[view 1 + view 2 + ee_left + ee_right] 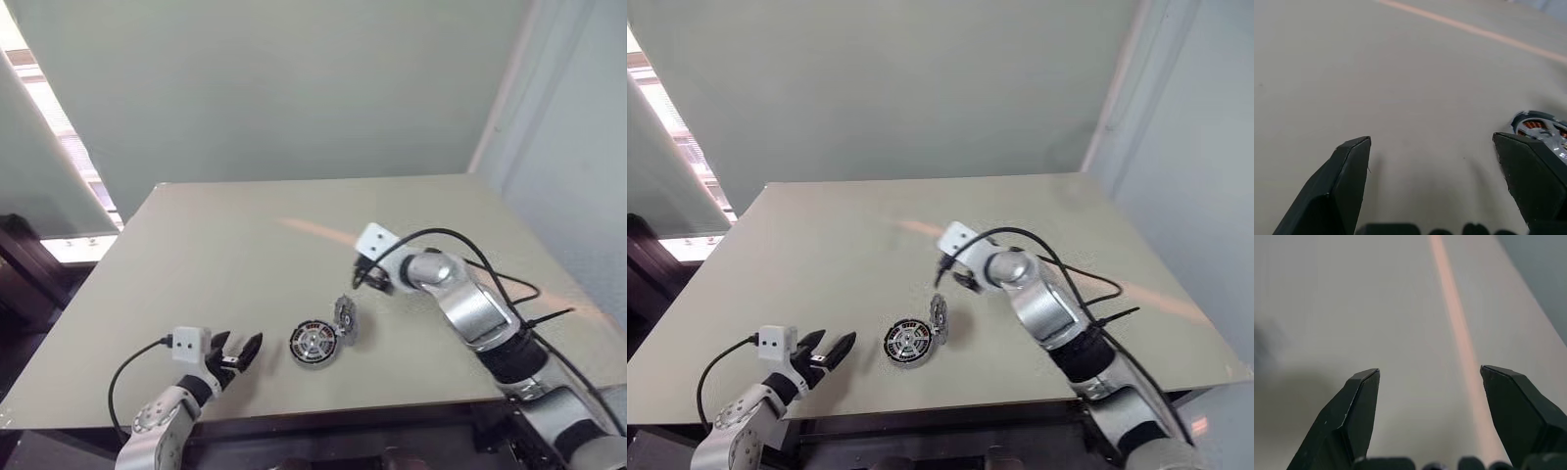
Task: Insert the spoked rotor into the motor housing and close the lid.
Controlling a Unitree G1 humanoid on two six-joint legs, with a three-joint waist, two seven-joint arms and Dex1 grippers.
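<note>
Sitting low in the frame's middle on the tabletop [196,255], the motor housing [313,343] shows copper windings around a silvery centre. A round piece, seemingly the lid [344,317], leans tilted on its upper-right edge. Closing looks unfinished; next, press it flat. Both the left hand [238,354] and right hand [1427,396] are spread wide, empty.

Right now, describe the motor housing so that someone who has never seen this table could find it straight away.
On the beige table, look near the front edge, between the two grippers. The motor housing lies flat there, a round disc with copper-orange windings around a silver centre. The silver piece touching it stands tilted on edge and has no copper.
</note>
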